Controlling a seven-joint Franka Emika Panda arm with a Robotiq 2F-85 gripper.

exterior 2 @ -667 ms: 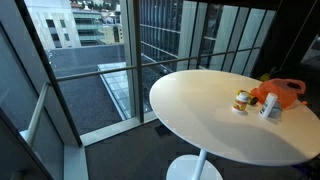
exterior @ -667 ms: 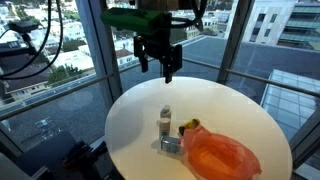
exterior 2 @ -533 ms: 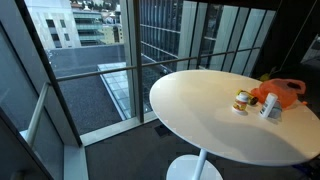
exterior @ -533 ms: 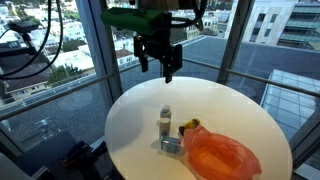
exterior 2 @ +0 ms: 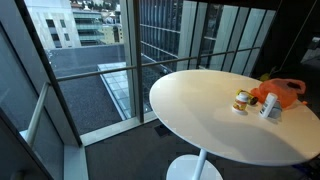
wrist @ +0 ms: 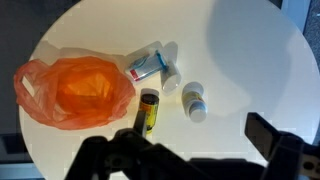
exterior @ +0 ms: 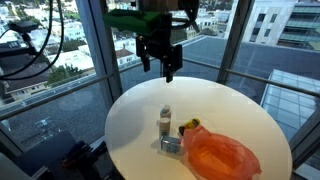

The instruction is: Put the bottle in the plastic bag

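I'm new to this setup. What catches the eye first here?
The bright orange plastic bag, crumpled on the round white table, stands out most. Beside it is a small bottle, and the dark end effector hangs open above the table.

We look down on the white surface [wrist: 245,50]: orange plastic bag [wrist: 72,90], labelled white pack [wrist: 150,65], yellow bottle [wrist: 148,113] and white bottle [wrist: 192,102] sit close together, our tool [wrist: 195,150] spread wide, holding nothing.

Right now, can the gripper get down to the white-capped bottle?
Probably yes. The gripper hangs above the table with its fingers open. Nothing sits between it and the white-capped bottle, which stands upright, apart from the orange bag.
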